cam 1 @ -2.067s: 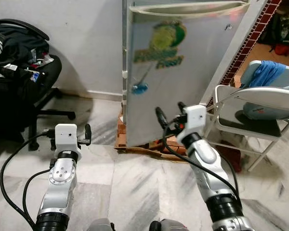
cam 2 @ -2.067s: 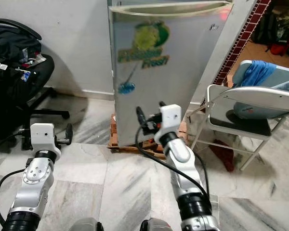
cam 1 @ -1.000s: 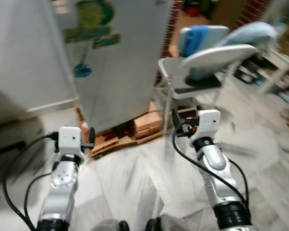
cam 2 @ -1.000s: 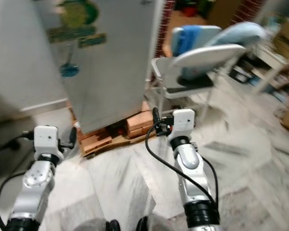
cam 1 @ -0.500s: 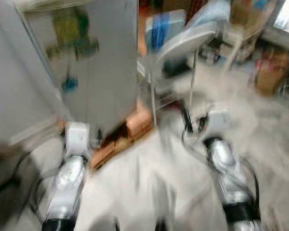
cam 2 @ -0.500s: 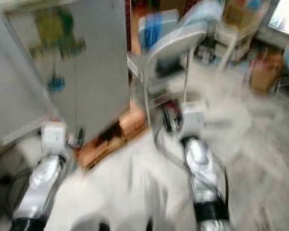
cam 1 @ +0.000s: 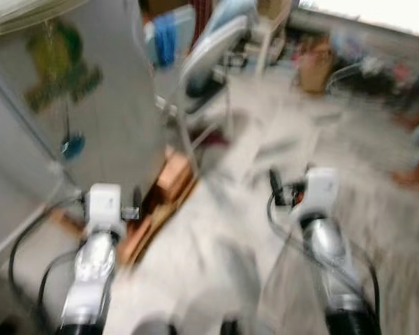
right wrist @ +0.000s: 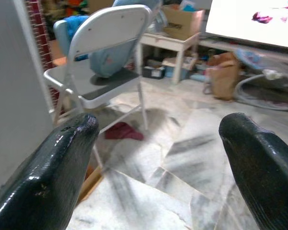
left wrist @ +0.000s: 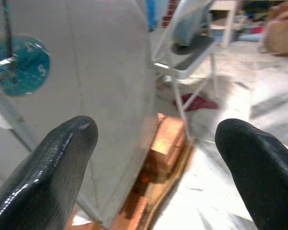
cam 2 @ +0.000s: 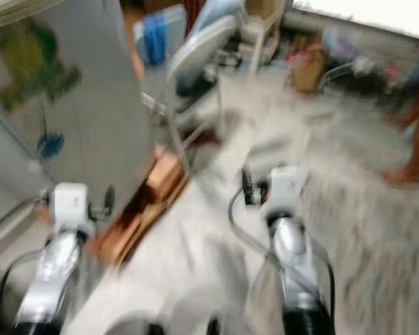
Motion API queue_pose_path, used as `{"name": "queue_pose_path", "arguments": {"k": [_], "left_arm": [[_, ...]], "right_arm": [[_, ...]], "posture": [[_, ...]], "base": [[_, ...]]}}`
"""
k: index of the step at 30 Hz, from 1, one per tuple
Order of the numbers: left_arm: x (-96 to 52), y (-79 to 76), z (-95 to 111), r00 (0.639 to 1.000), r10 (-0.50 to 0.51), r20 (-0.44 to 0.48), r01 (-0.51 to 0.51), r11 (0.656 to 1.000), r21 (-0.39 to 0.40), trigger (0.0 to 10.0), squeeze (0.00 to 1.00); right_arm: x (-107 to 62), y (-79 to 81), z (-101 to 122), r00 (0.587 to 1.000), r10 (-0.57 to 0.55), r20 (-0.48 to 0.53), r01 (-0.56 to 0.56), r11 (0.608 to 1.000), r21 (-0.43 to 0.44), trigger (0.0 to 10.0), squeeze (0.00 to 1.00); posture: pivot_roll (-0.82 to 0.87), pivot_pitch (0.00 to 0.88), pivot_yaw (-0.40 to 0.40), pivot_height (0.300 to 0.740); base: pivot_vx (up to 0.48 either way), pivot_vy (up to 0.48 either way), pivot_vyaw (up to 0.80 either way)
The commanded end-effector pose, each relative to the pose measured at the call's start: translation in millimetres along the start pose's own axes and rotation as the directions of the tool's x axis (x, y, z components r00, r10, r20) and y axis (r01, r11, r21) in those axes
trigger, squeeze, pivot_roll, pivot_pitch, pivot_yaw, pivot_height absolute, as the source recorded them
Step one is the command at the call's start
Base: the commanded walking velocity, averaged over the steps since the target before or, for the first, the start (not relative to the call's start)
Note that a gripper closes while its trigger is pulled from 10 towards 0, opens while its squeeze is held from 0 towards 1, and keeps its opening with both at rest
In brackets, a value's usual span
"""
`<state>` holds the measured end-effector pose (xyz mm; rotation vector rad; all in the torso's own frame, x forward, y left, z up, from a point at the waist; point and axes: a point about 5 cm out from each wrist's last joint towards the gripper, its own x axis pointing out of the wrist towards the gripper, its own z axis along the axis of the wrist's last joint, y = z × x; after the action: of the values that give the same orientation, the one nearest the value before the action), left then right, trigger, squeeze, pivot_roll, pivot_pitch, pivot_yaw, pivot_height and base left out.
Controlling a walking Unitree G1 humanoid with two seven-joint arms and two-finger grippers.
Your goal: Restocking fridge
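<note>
- Head views blurred w/ motion; robot looks down at marble floor [cam 1: 265, 146].
- Fridge [cam 1: 91, 118], silver, door shut, green sticker on front, at approx 10–11 o'clock; sits on wood blocks [left wrist: 165, 143].
- Folding chair [right wrist: 103, 57] just beside fridge, at approx 12 o'clock, w/ blue cloth [cam 1: 164, 38] on it.
- Left gripper [left wrist: 153, 158]: fingers spread apart, empty, close to fridge's lower corner at approx 9 o'clock.
- Right gripper [right wrist: 156, 153]: fingers spread apart, empty, over floor at approx 2 o'clock, pointing toward chair.
- No restock items identifiable; cardboard box [right wrist: 182, 21] and low table [right wrist: 175, 43] far back.
- A person's bare legs [cam 1: 415, 157] at approx 3 o'clock, well apart from robot.
- Risks (judgement): left arm could clip fridge corner or blocks if robot turns tight; chair legs and person are collision hazards; blur makes aiming unreliable until body steadies.
</note>
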<state>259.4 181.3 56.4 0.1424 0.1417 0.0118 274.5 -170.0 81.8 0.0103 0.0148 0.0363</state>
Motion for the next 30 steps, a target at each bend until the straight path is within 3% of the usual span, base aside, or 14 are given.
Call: {"name": "queue_pose_path", "arguments": {"k": [1,10,20,26,30], "left_arm": [[-2.0,10.3,-2.4,0.999,0.033,-0.009,-0.033,0.999,0.011,10.0,0.0],[3.4,2.9,5.2,1.0,0.016,0.026,-0.016,1.0,0.017,10.0,0.0],[2.4,4.8,4.2,0.999,0.011,0.033,-0.013,0.999,0.04,10.0,0.0],[3.1,-1.0,9.8,0.997,-0.035,0.072,0.031,0.997,0.066,10.0,0.0],[2.6,-2.2,10.3,0.997,-0.03,0.075,0.026,0.999,0.042,10.0,0.0]], "right_arm": [[2.6,13.1,5.6,0.999,0.037,0.027,-0.038,0.999,0.01,10.0,0.0],[7.5,12.7,8.8,0.999,0.041,0.032,-0.041,0.999,0.007,10.0,0.0],[6.7,15.0,6.5,0.999,0.039,0.02,-0.039,0.999,0.003,10.0,0.0],[6.4,15.1,6.5,0.999,0.043,0.02,-0.043,0.999,0.005,10.0,0.0],[6.2,14.2,6.6,0.999,0.041,0.021,-0.041,0.999,0.004,10.0,0.0]], "posture": [[0.06,0.078,-0.028,0.74],[0.06,0.074,-0.038,0.74],[0.06,0.074,-0.035,0.74],[0.06,0.073,-0.038,0.74],[0.06,0.074,-0.04,0.74]], "base": [[0.0,0.48,0.0],[0.0,0.48,0.0],[0.0,0.48,0.0],[0.154,0.414,-0.7],[0.307,0.082,-0.3]]}}
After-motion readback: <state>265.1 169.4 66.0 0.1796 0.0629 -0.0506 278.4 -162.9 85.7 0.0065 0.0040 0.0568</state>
